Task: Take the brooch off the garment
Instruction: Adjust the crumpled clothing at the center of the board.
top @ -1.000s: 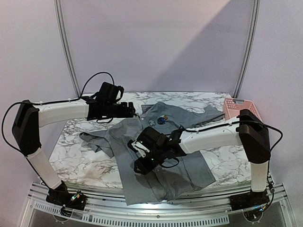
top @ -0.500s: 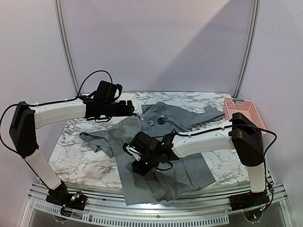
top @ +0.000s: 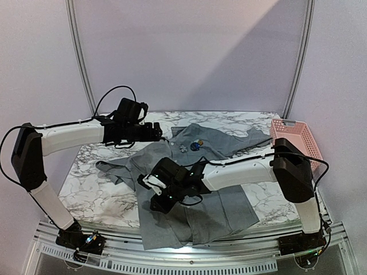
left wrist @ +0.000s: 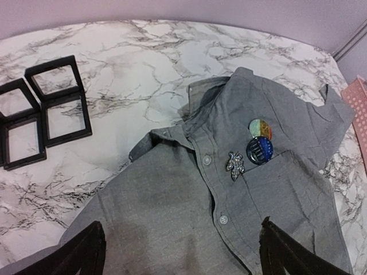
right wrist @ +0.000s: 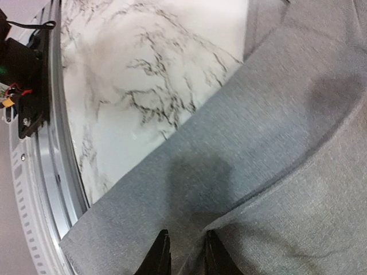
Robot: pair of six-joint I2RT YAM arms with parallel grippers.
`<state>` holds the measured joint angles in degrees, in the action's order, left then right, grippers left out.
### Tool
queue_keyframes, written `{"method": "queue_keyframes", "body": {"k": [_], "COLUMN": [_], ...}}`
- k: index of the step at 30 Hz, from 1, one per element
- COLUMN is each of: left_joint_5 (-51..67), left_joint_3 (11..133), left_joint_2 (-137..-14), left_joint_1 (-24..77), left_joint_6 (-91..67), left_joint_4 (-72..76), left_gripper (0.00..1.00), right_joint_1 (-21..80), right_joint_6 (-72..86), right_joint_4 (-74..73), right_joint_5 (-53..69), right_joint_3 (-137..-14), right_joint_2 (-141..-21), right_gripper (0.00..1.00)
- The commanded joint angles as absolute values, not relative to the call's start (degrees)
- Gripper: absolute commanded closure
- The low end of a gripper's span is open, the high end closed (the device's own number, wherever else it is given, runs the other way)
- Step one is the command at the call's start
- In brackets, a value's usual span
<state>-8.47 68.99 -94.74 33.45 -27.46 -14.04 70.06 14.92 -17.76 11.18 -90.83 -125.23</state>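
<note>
Near edge: the right gripper sits low on the bottom end of the shirt, close to the front rail of the table. Only the right wrist view shows its fingers. They are drawn close together with a ridge of grey cloth pinched between them, and creases run out from the pinch. In the top view the wrist body hides the fingertips, so the grip cannot be read there.

Mid table: the shirt lies front up, collar toward the far side, one sleeve trailing left.

Further back: the left gripper hangs above the shirt's upper half, jaws spread wide, nothing between them. Its wrist view shows the silver brooch pinned beside the button strip at the top corner of the chest pocket. Two round badges sit just right of it, touching each other. In the top view all three are only small specks.

Left wrist view alone: black square frames lie on the marble left of the collar. They cannot be made out from above.

Far right corner: a pink basket.
</note>
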Motion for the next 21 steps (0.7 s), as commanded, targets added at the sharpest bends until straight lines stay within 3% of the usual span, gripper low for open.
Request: {"method": "queue_keyframes", "body": {"k": [1, 8, 14, 21], "left_joint_5": [-9.2, -10.6, -10.0, -8.6], "left_joint_3": [69.3, 70.8, 69.7, 68.6], "left_joint_2": [-93.9, -92.9, -92.5, -94.2], "left_joint_1": [32.6, 32.5, 32.5, 32.7], "left_joint_6": [-26.6, -24.3, -23.4, -25.5], "left_joint_4": [-15.5, -18.7, -18.7, -16.8], "left_gripper": [0.07, 0.07, 0.06, 0.06], "right_joint_1": [70.5, 70.5, 69.4, 63.8], "right_joint_6": [11.8, 9.3, 9.5, 12.8], "right_joint_4": [-14.3, -12.9, -9.5, -5.9], "right_joint_5": [16.8, 18.5, 17.0, 6.4], "right_joint_3": [-95.7, -100.4, -97.1, -84.7], "right_joint_2": [-128.8, -129.6, -121.5, -107.8], "right_gripper": [0.8, 0.76, 0.43, 0.33]}}
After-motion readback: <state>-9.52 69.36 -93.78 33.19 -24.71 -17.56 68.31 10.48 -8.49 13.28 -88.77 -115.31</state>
